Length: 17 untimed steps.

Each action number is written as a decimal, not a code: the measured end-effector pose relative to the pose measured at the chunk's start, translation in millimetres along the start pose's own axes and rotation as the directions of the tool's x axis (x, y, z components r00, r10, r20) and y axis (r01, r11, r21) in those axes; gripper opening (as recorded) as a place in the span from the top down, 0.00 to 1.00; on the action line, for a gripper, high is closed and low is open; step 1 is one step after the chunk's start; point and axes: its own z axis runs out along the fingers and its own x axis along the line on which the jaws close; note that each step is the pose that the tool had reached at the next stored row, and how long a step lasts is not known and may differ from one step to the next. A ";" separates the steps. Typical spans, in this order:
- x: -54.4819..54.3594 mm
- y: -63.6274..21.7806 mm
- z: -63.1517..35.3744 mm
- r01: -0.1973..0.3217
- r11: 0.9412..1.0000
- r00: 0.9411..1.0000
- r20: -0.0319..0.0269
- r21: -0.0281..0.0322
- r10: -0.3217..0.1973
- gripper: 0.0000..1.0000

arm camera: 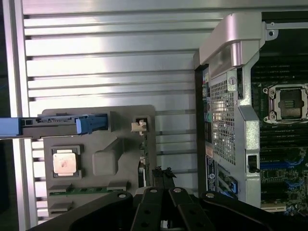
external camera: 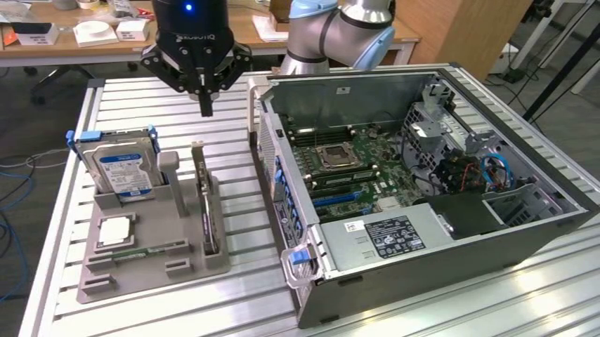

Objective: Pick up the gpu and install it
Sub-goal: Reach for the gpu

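The gpu (external camera: 206, 210) is a thin dark card standing on edge in a slot of the grey holder (external camera: 150, 270), its silver bracket at the far end. In the wrist view the gpu (arm camera: 142, 147) appears edge-on along the side of the holder (arm camera: 106, 163). My gripper (external camera: 206, 105) hangs above the slatted table, at the holder's right edge and a little above the card's bracket. Its fingers are shut together with nothing between them. The wrist view has the gripper (arm camera: 162, 174) just to the right of the card.
An open computer case (external camera: 487, 232) lies on the exterior view's right, its motherboard (external camera: 347, 168) and blue slots (external camera: 342, 200) exposed. The holder also carries a hard drive with a blue label (external camera: 122, 172), a processor chip (external camera: 114, 230) and a green memory stick (external camera: 140, 250). The case wall (arm camera: 226, 96) stands close beside the holder.
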 end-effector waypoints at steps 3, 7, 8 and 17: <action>0.9 -0.4 0.0 0.000 1.000 1.000 0.000 0.000 0.000 0.89; 2.6 -3.1 0.4 0.000 1.000 1.000 0.000 0.000 0.000 0.89; 3.0 -3.8 0.5 0.000 1.000 1.000 0.000 0.000 0.000 0.89; 14.0 -10.4 1.7 0.000 1.000 1.000 0.000 0.000 0.000 0.89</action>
